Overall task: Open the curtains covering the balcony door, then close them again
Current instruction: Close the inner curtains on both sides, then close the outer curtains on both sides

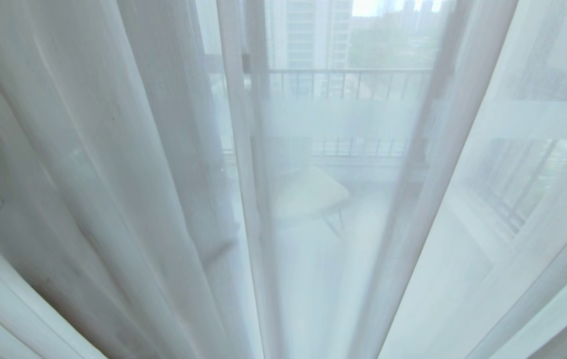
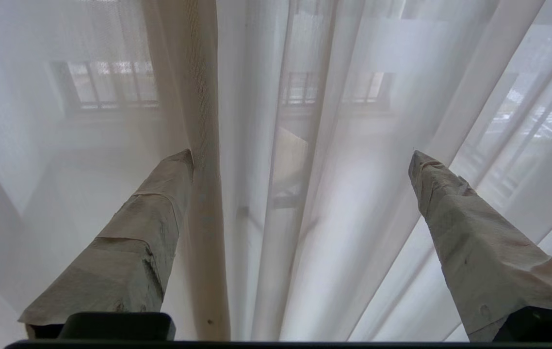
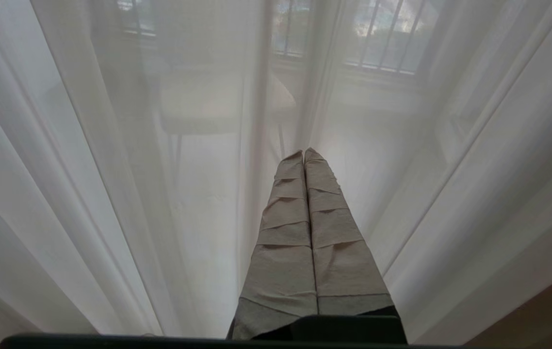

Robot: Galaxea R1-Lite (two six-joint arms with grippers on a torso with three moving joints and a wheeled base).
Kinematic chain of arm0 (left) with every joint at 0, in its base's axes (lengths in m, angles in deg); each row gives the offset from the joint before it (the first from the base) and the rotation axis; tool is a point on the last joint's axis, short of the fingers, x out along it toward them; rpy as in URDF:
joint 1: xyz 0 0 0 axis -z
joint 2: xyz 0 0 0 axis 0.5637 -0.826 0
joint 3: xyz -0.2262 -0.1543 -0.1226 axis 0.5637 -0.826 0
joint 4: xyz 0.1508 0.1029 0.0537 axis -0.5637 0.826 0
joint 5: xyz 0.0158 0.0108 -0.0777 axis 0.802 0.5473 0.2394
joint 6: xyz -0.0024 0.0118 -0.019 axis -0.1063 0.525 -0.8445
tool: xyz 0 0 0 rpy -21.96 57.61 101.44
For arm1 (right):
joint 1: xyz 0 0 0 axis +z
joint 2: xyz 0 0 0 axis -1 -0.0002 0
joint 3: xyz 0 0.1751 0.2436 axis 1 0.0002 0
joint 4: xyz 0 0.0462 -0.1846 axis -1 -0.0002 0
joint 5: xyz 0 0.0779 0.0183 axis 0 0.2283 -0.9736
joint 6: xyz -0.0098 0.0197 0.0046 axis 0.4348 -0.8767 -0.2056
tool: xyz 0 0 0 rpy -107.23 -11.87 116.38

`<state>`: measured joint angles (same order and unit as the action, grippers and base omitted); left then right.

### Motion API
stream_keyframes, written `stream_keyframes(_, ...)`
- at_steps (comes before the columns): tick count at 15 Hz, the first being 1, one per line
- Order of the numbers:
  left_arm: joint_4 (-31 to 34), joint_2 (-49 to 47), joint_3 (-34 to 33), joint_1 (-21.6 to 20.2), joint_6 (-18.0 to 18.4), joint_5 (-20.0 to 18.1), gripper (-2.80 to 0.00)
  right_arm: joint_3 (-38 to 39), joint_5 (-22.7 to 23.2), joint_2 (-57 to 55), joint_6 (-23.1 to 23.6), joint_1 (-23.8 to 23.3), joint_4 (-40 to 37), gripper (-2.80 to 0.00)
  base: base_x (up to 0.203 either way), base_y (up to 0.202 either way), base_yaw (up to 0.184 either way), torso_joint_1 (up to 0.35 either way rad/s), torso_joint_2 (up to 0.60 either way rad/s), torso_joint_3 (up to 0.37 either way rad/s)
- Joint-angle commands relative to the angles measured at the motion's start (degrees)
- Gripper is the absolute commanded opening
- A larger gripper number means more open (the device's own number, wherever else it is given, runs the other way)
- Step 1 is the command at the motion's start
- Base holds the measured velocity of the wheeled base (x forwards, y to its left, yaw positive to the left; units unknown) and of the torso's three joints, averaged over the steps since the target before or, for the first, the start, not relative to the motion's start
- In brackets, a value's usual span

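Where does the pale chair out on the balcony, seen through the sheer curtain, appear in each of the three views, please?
Head view: the chair sits just right of centre, behind the sheer curtain.
Left wrist view: a tan shape near the middle, partly hidden by folds, is probably the chair.
Right wrist view: upper middle, beyond the shut right gripper.
Shared landmark: the balcony railing.

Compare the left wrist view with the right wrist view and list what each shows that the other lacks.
Only the left wrist view shows the left hand, its taped fingers spread wide apart with nothing between them, plus a denser cream fold hanging beside one finger. Only the right wrist view shows the right hand, its fingers pressed together, empty. Both show the sheer white curtains hanging in folds, with a balcony railing dimly visible through them.
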<state>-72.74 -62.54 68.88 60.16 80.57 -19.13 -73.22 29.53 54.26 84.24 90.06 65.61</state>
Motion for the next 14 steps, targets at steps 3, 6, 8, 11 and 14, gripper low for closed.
stream_keyframes(3, 4.6, 7.7, -0.1, 0.0, -0.1, 0.3, 0.0, 0.0, 0.0, 0.0, 0.1, 0.0, 0.0, -2.8, 0.0, 0.0, 0.0, 0.0, 0.0, 0.0)
stream_keyframes(6, 5.1, 9.0, -0.5, 0.0, -0.1, 0.2, 0.0, 0.0, 0.1, 0.0, 0.1, 0.0, 0.0, -2.8, 0.0, 0.0, 0.0, 0.0, 0.0, 0.0)
stream_keyframes(8, 5.1, 9.3, -0.5, 0.0, -0.1, 0.0, 0.0, 0.0, 0.0, 0.0, 0.1, 0.0, 0.0, -2.8, 0.0, 0.0, 0.0, 0.0, 0.0, 0.0)
stream_keyframes(11, 5.4, 10.7, -1.3, 0.0, 0.0, -0.1, 0.0, 0.0, 0.0, 0.0, 0.1, 0.0, 0.0, -2.8, 0.0, 0.0, 0.0, 0.0, 0.0, 0.0)
stream_keyframes(14, 5.4, 10.8, -1.6, 0.0, -0.1, 0.0, 0.0, 0.0, 0.0, 0.0, 0.1, 0.0, 0.0, -2.8, 0.0, 0.0, 0.0, 0.0, 0.0, 0.0)
